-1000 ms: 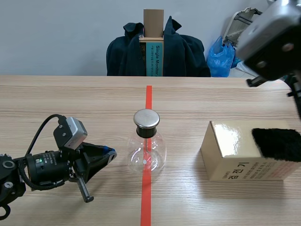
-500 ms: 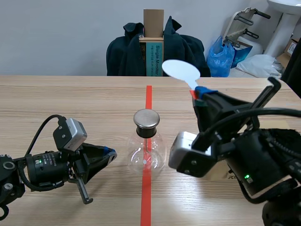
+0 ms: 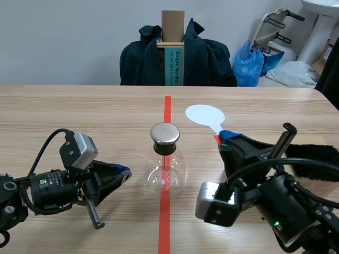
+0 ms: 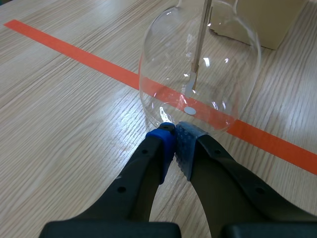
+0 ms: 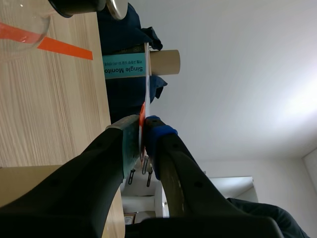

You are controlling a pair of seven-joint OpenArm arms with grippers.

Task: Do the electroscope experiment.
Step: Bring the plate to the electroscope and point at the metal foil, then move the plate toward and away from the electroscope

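Two black arms flank an electroscope (image 3: 165, 172) at the middle of the wooden table (image 3: 79, 106), where we see its clear glass flask standing upright on the red tape line (image 3: 167, 108). Its metal cap (image 3: 165, 133) tops a dark stopper, and a thin rod (image 4: 200, 44) hangs down inside the glass.

We find the left gripper (image 3: 126, 173) lying low over the table on the robot's left of the flask. Its fingers are closed on nothing, the blue and grey pads pressed together. In the left wrist view its tips sit right at the foot of the flask; whether they touch the glass we cannot tell.

On the other side of the flask the right gripper (image 3: 223, 137) is clamped on the stem of a white paddle (image 3: 204, 114). The paddle's round disc stands out beyond the fingertips, apart from the metal cap. In the right wrist view we see only a thin, red-edged sliver of that stem pinched between the pads, with the edge of the flask and the cap off to one side.

A black fur cloth (image 3: 317, 159) shows behind the right arm, and in the left wrist view a tan box (image 4: 257, 20) stands just past the flask. Beyond the table's far edge a dark jacket (image 3: 143, 61) hangs over a chair, and a blue bag (image 3: 249, 62) sits near it.
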